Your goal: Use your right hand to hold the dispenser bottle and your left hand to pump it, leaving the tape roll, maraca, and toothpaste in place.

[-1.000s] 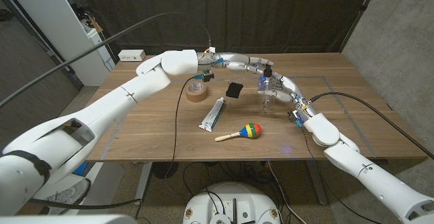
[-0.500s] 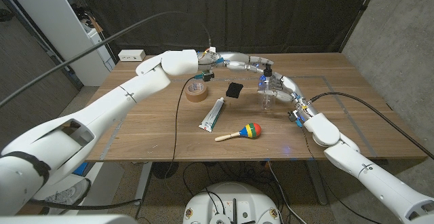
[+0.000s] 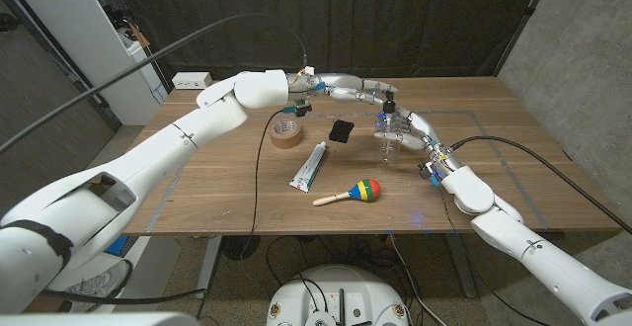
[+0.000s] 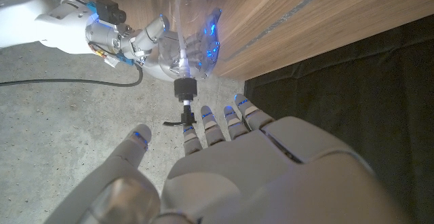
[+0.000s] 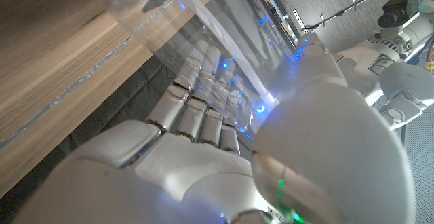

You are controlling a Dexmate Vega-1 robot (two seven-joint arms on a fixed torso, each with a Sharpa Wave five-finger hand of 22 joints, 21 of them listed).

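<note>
**Rt hand on bottle, left hand just above the pump**

The clear dispenser bottle [image 3: 390,133] stands upright on the wooden table [image 3: 513,158], approx 2 o'clock from table centre. Rt hand [image 3: 413,128] comes in from the bottle's 4 o'clock side and holds it: in the rt wrist view its fingers [image 5: 196,115] wrap the clear body w/ the thumb on the other side. The black pump head [image 3: 390,100] sticks up at the top.

Left hand [image 3: 360,91] reaches across from 10 o'clock; fingertips sit right by the pump head. In the left wrist view the fingers [image 4: 217,125] are slightly apart, holding nothing, w/ the pump nozzle [image 4: 183,112] just off their tips; contact can't be told.

Other items, all apart from both hands: brown tape roll [image 3: 287,133] at approx 9 o'clock of the bottle, a small black object [image 3: 342,130] between the two, white toothpaste tube [image 3: 309,165] at 8 o'clock, multicoloured maraca [image 3: 351,194] at 7 o'clock nr the front edge.
</note>
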